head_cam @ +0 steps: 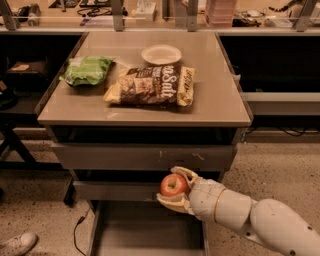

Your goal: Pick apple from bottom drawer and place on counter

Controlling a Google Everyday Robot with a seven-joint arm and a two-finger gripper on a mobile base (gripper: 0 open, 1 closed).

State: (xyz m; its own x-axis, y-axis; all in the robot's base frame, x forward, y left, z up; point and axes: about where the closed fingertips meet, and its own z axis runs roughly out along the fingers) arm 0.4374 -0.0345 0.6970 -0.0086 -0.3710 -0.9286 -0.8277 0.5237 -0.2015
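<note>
The red apple (174, 185) with yellowish patches sits between my gripper's fingers, held in the air in front of the middle drawer panel. My gripper (175, 187) is shut on it, one finger above and one below, with the white arm reaching in from the lower right. Below it the bottom drawer (145, 232) stands pulled out, its flat grey floor bare. The beige counter (220, 102) spreads above the drawers, well higher than the apple.
On the counter lie a green bag (86, 70), a brown and yellow chip bag (152, 86) and a white bowl (161, 54). Two closed grey drawers (140, 156) sit under the top. A cluttered workbench (160, 12) runs behind. A shoe (17, 244) shows at bottom left.
</note>
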